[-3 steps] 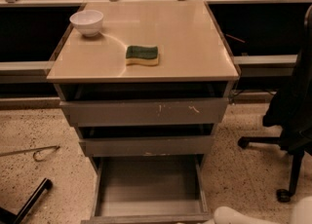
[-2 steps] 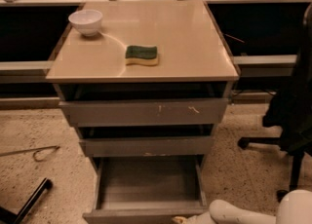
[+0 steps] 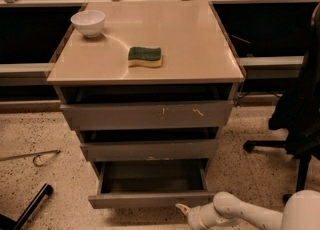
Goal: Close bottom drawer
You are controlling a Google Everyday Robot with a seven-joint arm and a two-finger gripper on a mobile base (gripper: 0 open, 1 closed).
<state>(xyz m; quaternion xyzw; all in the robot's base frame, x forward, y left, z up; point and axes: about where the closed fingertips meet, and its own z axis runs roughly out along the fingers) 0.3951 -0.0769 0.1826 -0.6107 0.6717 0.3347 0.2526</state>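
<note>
Bottom drawer (image 3: 145,199), standing open at lower centre of the frame: a stiff metal tray, probably sliding freely under a flat push on its plain handleless front, with the gripper (image 3: 184,210) just beside that front's right end, its opening impossible to tell.

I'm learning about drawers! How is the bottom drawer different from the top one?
The bottom drawer is pulled out, showing its tray; the top drawer shows its front and a dark gap above it. The top drawer's front has white scratches; the bottom drawer's is plain and looks narrower. Both are grey. The robot's hand sits low, near the bottom drawer's right front.
</note>
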